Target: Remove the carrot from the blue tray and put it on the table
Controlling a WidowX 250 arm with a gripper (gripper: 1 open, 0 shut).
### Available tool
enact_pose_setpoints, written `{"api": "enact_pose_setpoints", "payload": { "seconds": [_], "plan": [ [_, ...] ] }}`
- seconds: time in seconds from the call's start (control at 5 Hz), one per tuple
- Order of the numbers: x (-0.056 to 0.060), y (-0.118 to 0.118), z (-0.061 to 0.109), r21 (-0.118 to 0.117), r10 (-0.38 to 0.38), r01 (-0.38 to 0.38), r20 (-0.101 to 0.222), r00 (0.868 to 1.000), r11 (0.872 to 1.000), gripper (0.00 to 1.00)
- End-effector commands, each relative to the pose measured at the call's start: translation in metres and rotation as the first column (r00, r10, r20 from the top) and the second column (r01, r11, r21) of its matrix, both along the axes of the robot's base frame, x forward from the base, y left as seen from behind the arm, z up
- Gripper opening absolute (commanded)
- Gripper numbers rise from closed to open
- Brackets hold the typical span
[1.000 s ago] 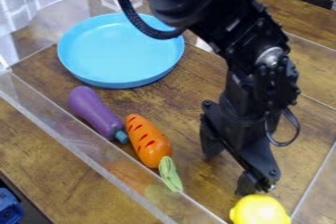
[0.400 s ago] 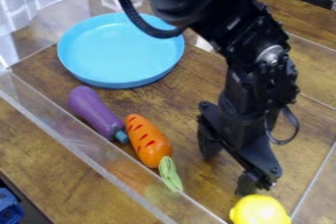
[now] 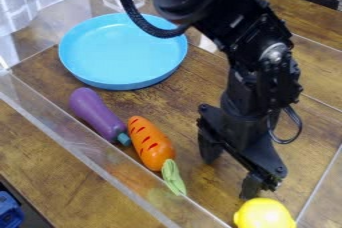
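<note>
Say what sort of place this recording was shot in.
Probably a robot lab's toy-kitchen test table: a black robot gripper over a brown wood-plank tabletop, a clear acrylic border wall, and toy food such as an orange ridged carrot.

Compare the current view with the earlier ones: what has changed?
Only the arm and gripper have shifted slightly: the gripper is open with nothing held, and the carrot, blue tray, eggplant and lemon lie where they were.
</note>
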State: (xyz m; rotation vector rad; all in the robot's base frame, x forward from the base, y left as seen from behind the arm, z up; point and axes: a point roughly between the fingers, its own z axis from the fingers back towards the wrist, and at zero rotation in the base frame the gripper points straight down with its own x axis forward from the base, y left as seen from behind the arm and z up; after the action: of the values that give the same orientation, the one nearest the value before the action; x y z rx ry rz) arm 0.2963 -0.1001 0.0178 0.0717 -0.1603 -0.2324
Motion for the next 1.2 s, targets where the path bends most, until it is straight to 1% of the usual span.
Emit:
{"api": "enact_pose_setpoints", "payload": {
  "seconds": [0.0, 0.2, 0.6, 0.8, 1.0],
  "plan": [
    [0.001, 0.019, -0.004, 0.01, 0.091, -0.09, -0.026, 0.996, 0.996, 1.0],
    [0.001, 0.027, -0.003, 0.009, 0.147, -0.147, -0.034, 0.989, 0.989, 1.0],
    [0.005, 0.042, -0.001, 0.01, 0.249, -0.249, -0.044, 0.967, 0.968, 1.0],
    [0.007, 0.055, 0.001, 0.008, 0.327, -0.327, -0.044, 0.944, 0.945, 1.0],
    [0.01, 0.069, 0.001, 0.006, 0.4, -0.4, -0.041, 0.916, 0.917, 1.0]
  ]
}}
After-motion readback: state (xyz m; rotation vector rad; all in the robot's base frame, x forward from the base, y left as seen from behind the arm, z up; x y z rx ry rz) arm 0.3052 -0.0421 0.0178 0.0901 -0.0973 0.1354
